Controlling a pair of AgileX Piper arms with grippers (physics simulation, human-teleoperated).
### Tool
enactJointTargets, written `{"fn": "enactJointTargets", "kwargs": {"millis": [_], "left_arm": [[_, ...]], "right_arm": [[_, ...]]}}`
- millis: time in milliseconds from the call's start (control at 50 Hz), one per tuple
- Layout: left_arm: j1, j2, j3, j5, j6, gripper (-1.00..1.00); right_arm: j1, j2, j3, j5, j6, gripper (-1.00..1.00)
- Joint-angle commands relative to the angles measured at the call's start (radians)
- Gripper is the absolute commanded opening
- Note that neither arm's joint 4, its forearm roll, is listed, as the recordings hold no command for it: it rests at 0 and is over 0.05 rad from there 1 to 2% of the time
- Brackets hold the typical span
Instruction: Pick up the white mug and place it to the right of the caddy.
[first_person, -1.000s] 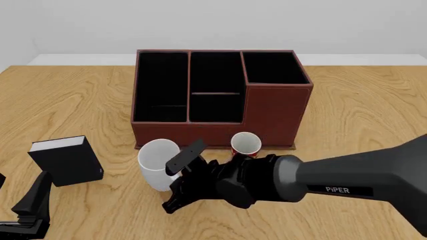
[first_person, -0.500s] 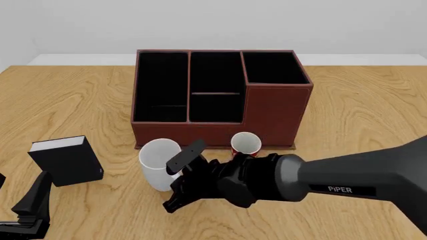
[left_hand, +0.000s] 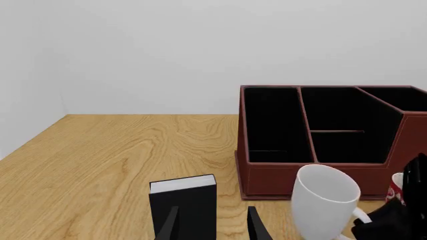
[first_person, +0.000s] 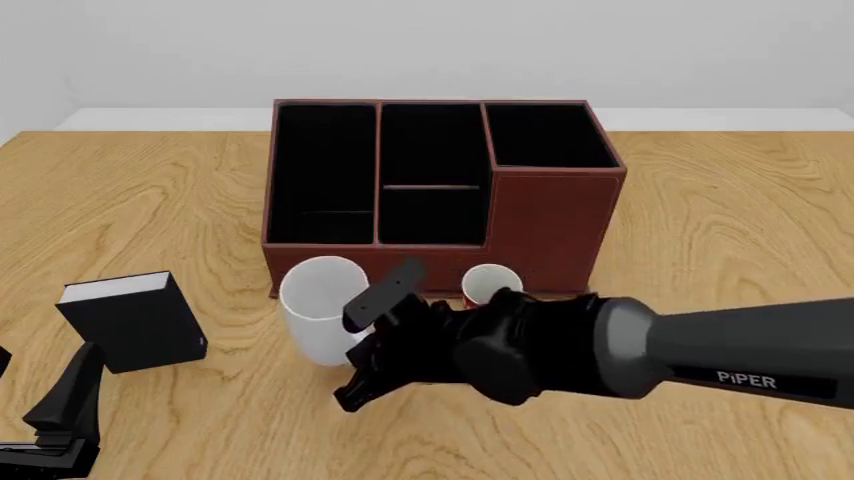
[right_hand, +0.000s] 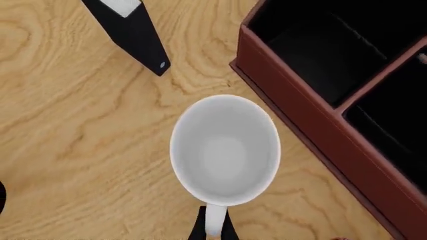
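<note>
The right gripper (right_hand: 212, 227) pinched the loop handle of the plain white tapered mug (first_person: 320, 308), beside the large reddish-brown compartmented caddy (first_person: 554, 225).

caddy (first_person: 441, 190) and red cup (first_person: 490, 285) crowd the white mug (first_person: 320, 308); bare table (first_person: 727, 230) lies right of the caddy

right hand (right_hand: 212, 231) pinched on mug handle, left hand (left_hand: 212, 225) parted, low
</note>
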Motion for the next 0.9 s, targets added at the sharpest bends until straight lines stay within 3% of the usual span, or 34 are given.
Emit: {"fn": "enactJointTargets", "kwargs": {"millis": [20,600,900], "left_arm": [[0.000,0.000,0.000,0.000,0.000,1.00],[0.000,0.000,0.000,0.000,0.000,1.00],[0.000,0.000,0.000,0.000,0.000,1.00]], "right_arm": [[-0.016,-0.072,0.012,0.015,-0.013,-1.00],[-0.070,-0.294,0.054,0.076,-0.069,-1.00],[-0.141,-0.471,0.075,0.144,-0.108,-1.00]]}}
